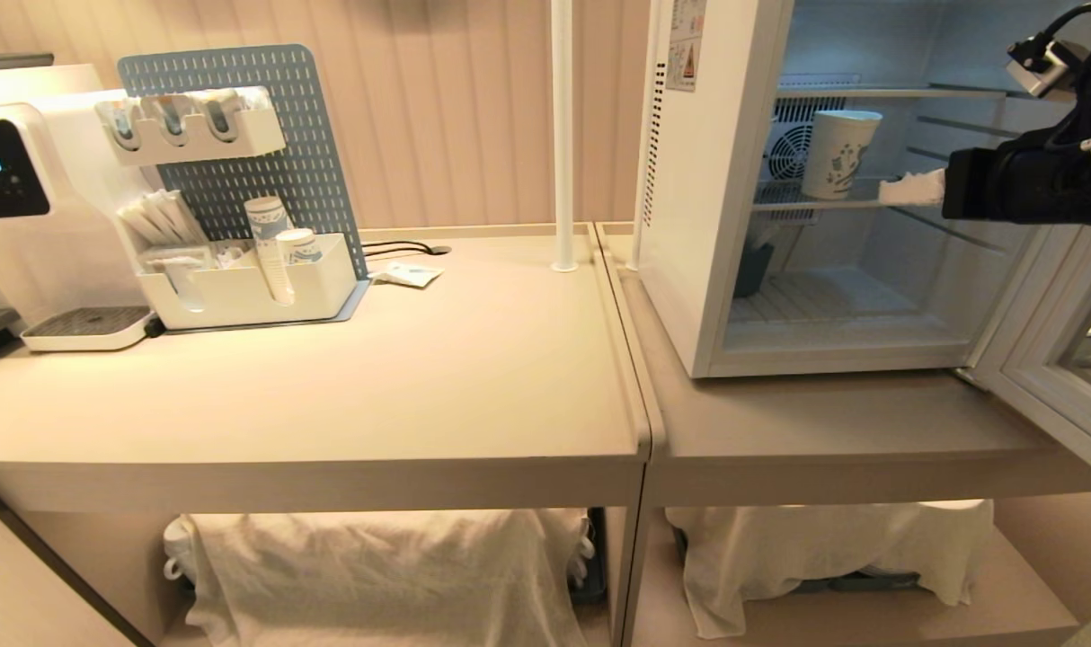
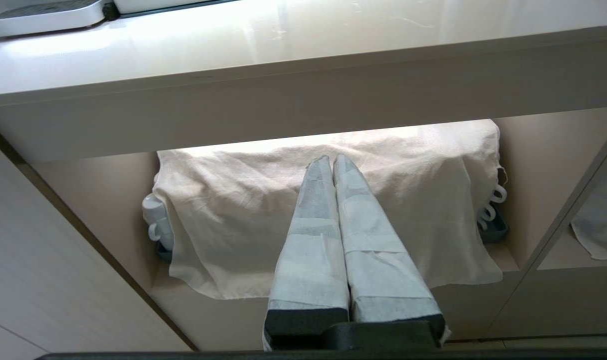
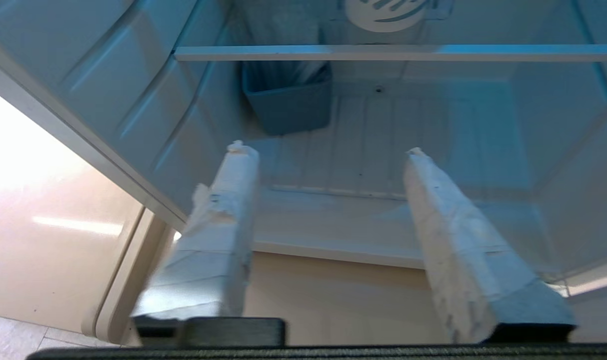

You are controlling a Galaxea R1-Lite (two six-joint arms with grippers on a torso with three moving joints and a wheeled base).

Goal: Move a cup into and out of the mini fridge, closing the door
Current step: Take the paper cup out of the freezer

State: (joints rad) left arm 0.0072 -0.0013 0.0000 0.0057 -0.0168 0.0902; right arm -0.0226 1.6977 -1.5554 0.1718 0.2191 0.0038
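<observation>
The cup [image 1: 838,153], white with a blue print, stands upright on the middle shelf inside the mini fridge [image 1: 698,225]. The door [image 1: 1040,359] hangs wide open at the right. My right gripper [image 1: 909,189] reaches in from the right, its white-wrapped fingertips just beside the cup and apart from it. In the right wrist view the right gripper [image 3: 328,150] is open with nothing between its fingers, looking into the fridge's lower compartment [image 3: 133,100]. My left gripper [image 2: 332,160] is shut and empty, parked low in front of the counter.
A pegboard organiser [image 1: 240,279] with stacked paper cups and a water dispenser [image 1: 24,207] stand at the counter's back left. A white pole [image 1: 563,135] rises beside the fridge. A blue bin [image 3: 288,100] sits at the fridge's bottom. Cloth-covered crockery [image 2: 283,210] fills the under-shelves.
</observation>
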